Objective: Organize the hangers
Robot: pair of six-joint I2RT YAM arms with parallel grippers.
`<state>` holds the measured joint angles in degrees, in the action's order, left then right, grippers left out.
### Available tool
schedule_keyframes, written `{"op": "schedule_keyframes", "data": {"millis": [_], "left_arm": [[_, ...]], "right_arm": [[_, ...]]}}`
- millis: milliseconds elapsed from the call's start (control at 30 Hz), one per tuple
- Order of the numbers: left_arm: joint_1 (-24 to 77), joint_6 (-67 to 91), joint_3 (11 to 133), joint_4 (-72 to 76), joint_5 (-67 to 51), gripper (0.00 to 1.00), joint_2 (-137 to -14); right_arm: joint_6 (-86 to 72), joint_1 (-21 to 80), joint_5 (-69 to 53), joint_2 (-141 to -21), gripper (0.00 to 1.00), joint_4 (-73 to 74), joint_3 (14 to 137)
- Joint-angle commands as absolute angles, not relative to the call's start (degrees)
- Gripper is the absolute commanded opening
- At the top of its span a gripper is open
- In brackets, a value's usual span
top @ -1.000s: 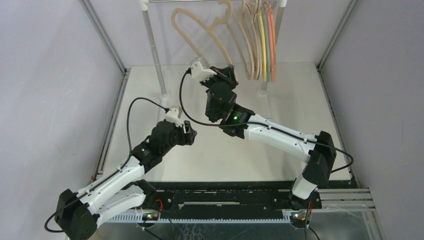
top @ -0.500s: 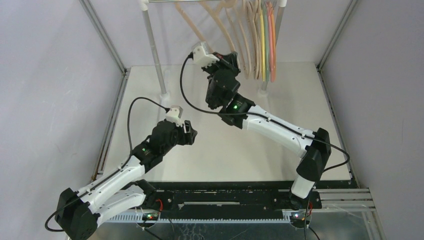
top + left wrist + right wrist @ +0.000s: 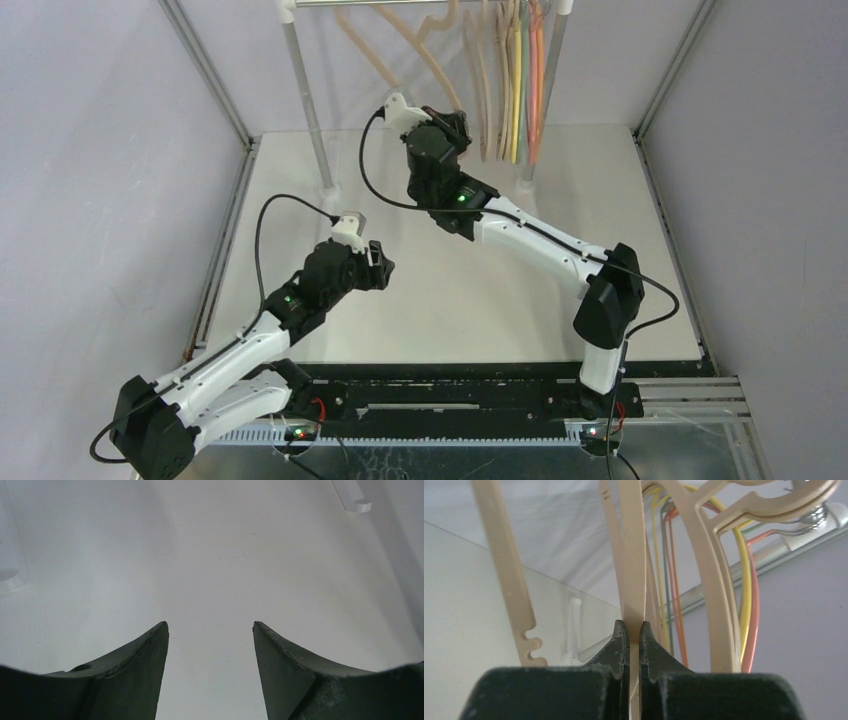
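In the top view the hangers (image 3: pixel 513 110) hang on the rail frame (image 3: pixel 308 100) at the far side of the table (image 3: pixel 600 180), with the right claw (image 3: pixel 457 117) up among them and the left claw (image 3: pixel 380 265) well apart, low over the table. The left wrist view shows the left claw released, its fingers wide apart. In the right wrist view the right claw is clenched on the thin edge of a beige hanger (image 3: pixel 633 555), and a yellow hanger (image 3: pixel 744 580) hangs behind it

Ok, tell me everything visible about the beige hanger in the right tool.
The beige hanger looks like thick, smooth tan plastic. One flat arm runs steeply upward, pinched in the shut right tool. It hangs tilted below the rail, beside other beige hangers and thin coloured ones; its hook isn't clearly visible.
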<state>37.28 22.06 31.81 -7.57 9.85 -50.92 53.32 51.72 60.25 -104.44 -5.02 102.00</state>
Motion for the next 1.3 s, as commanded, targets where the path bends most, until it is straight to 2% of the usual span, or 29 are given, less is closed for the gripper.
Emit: {"op": "schedule_keyframes", "data": {"millis": [0,33,100,200,233,267,367,533,733,1000,1133,1267], "left_arm": [[37.62,21.91,32.42,-5.45,9.43,0.68,-51.23],[37.62,21.9,32.35,-5.44,9.51,0.68,-51.38],[37.62,21.76,32.55,-5.45,9.75,0.69,-51.77],[37.62,21.56,33.08,-5.64,10.62,0.73,-52.72],[37.62,21.54,33.28,-5.77,10.96,0.75,-53.12],[37.62,21.46,33.42,-5.8,11.4,0.78,-53.47],[37.62,21.53,33.95,-5.72,12.24,0.85,-54.67],[37.62,21.42,35.08,-5.63,13.29,0.99,-56.7],[37.62,21.5,37.17,-5.82,14.87,1.0,-60.07],[37.61,22.64,37.53,-2.75,13.76,1.0,-64.36],[37.62,22.51,37.51,-1.52,13.0,0.99,-66.19],[37.62,22.2,36.65,-0.1,13.09,0.99,-66.3]], "right_arm": [[48.0,52.0,60.63,-103.29,0.03,-3.99,99.77],[48.37,52.22,61.16,-102.7,0.15,-6.01,97.8],[48.72,52.87,62.08,-101.05,0.48,-10.56,94.68],[43.51,54.3,61.77,-97.6,0.72,-7.97,92.17],[39.78,54.63,60.61,-96.33,0.9,-3.51,92.24],[35.22,54.99,59.15,-95.07,0.98,0.98,92.42],[24.1,56.16,54.37,-90.62,1.0,11.76,91.44],[10.8,57.38,44.07,-80.4,1.0,21.11,83.23],[-0.74,53.96,28.69,-66.32,1.0,20.71,66.9],[-8.32,44.95,20.39,-51.32,1.0,12.41,44.95],[-12.53,37.92,14.32,-47.07,1.0,11.36,38.88],[-15.68,35.07,12.56,-47.18,1.0,11.54,37.09]]}}
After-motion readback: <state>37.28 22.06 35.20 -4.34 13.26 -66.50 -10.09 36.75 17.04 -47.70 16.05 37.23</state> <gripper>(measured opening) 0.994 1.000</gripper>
